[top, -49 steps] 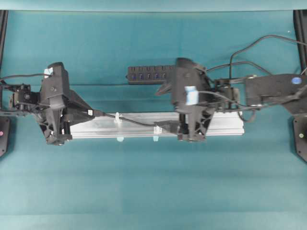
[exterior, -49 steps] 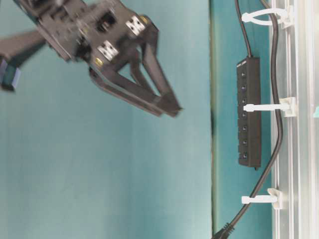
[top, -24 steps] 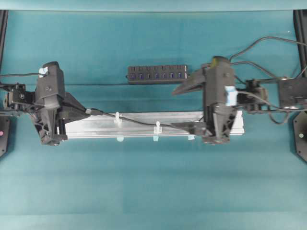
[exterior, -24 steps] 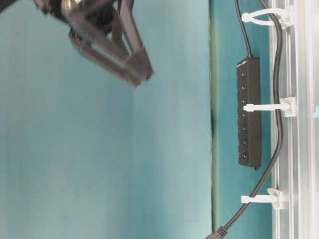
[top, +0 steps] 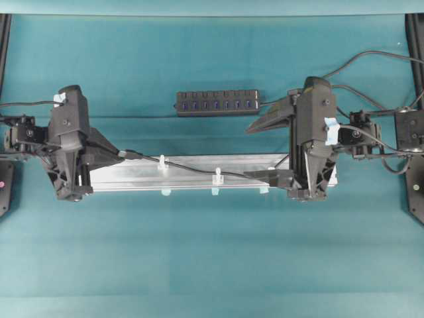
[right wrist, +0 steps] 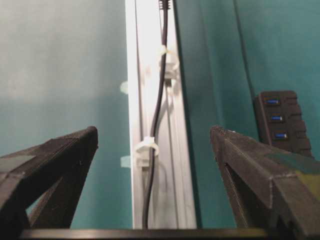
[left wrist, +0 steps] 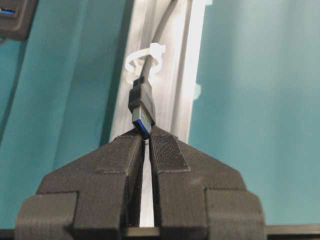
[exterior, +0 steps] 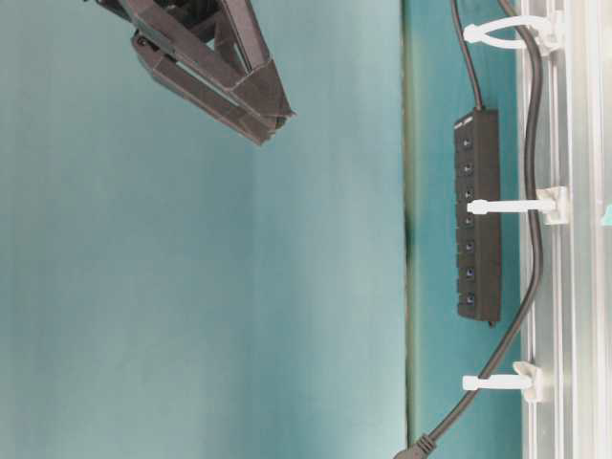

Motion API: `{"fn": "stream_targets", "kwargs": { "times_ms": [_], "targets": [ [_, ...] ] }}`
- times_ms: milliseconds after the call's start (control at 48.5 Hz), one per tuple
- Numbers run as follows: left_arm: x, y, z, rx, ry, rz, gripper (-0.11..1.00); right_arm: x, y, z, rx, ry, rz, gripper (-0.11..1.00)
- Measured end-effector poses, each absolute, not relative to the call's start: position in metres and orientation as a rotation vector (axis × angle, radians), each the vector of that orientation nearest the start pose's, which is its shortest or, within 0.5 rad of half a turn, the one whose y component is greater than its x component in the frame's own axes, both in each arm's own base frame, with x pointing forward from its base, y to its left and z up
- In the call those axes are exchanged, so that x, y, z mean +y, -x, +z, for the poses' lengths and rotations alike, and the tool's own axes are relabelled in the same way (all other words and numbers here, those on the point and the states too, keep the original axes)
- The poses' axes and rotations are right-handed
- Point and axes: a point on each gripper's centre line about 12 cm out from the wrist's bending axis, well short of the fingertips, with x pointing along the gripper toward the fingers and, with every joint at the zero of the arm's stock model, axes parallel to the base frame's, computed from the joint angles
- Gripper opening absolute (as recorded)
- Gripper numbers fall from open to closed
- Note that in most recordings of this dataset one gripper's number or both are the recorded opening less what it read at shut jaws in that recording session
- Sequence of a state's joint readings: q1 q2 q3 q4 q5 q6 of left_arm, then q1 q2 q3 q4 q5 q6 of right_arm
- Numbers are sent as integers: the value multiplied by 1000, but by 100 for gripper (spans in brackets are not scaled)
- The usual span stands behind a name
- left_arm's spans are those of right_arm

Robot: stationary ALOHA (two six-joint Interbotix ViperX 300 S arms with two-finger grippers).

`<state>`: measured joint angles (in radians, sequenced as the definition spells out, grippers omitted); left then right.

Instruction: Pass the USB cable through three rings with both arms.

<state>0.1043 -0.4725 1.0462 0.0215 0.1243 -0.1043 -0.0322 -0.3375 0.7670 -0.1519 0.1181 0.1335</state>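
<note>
The USB cable lies along the silver rail and runs through the white rings. All three rings show in the table-level view. The cable's plug sticks out past the leftmost ring. My left gripper is shut on the plug's metal tip, at the rail's left end. My right gripper hangs wide open above the rail's right end, holding nothing, with the cable and two rings below it.
A black multi-port hub lies behind the rail, its cord leading off to the right. It also shows in the table-level view as the hub. Teal cloth covers the table in front of the rail.
My left gripper has shut on the plug tip and shifted slightly left. My right arm has drawn back from the rail's middle to its right end, still open.
</note>
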Motion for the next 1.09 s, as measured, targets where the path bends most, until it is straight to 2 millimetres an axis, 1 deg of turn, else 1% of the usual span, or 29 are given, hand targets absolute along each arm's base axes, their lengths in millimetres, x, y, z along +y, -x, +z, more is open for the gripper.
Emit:
{"fn": "stream_targets", "kwargs": {
  "times_ms": [948,1092],
  "targets": [
    [27,-258,183,691,116,132,7,-12,-331,243,548,10,-43,81],
    [27,-258,183,691,115,131,7,-13,-330,243,547,10,-45,79]
  ]
}}
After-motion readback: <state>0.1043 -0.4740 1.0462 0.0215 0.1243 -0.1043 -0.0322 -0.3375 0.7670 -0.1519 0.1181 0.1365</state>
